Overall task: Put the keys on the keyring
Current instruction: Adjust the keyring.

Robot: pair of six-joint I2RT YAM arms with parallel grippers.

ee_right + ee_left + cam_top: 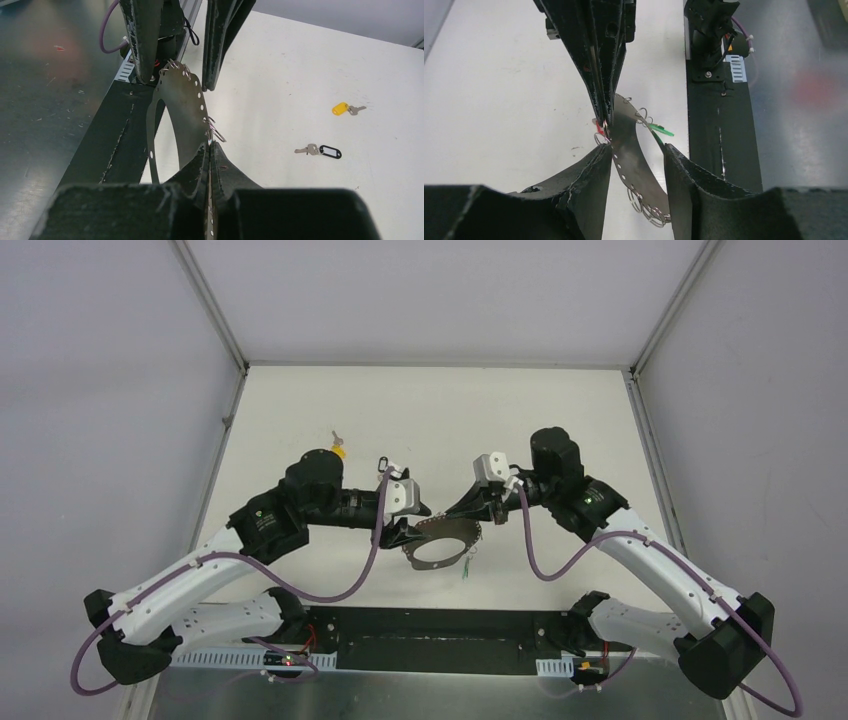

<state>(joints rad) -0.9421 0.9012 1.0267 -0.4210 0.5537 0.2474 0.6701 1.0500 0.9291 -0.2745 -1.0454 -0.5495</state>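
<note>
The keyring (440,545) is a wide, thin grey metal band with holes and small wire rings, held up above the white table between both grippers. My right gripper (210,145) is shut on its edge. My left gripper (637,148) is open, its fingers straddling the keyring (631,155) band on the opposite side. A green-tagged key (661,131) hangs from the band. A yellow-tagged key (342,108) and a black-tagged key (325,150) lie loose on the table, far from both grippers; the yellow-tagged key (338,450) and the black-tagged key (383,464) sit behind the left arm.
A black base rail (430,635) runs along the near table edge, in front of the hanging keyring. Grey enclosure walls close in the left, right and back. Purple cables loop from both arms.
</note>
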